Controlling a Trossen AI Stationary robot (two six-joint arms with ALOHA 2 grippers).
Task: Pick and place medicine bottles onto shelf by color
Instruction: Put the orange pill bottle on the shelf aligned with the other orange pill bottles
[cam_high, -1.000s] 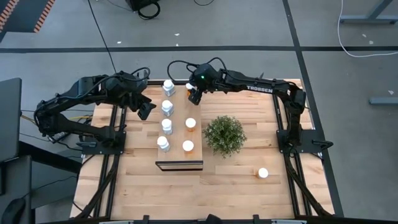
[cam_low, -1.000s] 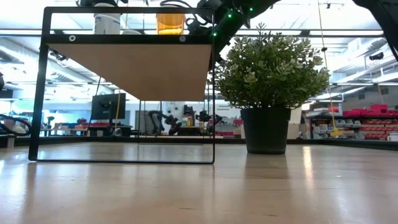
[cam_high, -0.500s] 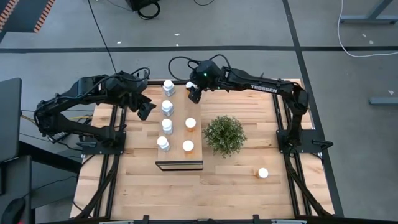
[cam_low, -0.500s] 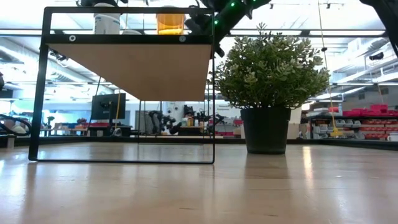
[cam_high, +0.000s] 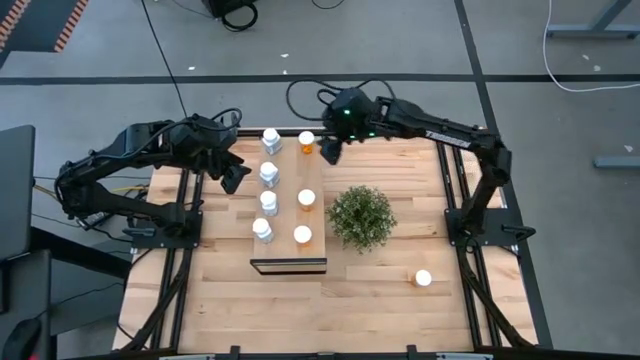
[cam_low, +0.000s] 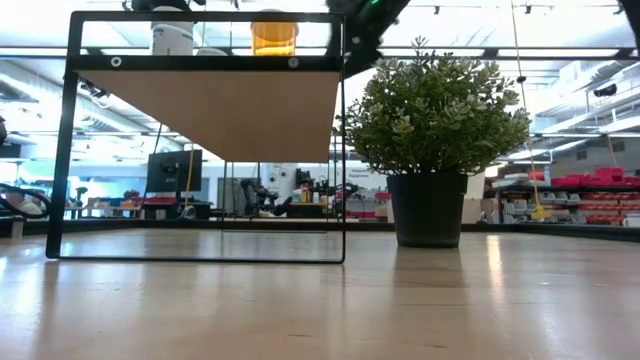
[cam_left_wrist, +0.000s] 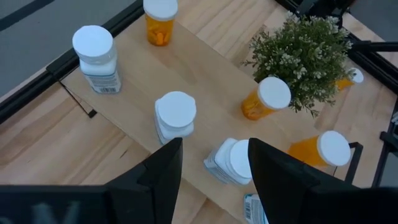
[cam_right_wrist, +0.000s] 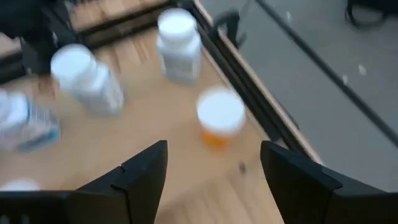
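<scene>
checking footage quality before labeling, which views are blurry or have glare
Right wrist view: motion-blurred, the orange-bodied white-capped pill bottle and the white bottles are smeared. Left wrist view: sharp, labels are readable on the white bottles. Low view: backlit by bright ceiling lights, with sheen on the wooden tabletop. High view: evenly lit, no glare.

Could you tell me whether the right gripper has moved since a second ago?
Yes. In the high view the right gripper has drawn back off the shelf toward the plant's side, leaving an orange bottle standing there.
</scene>
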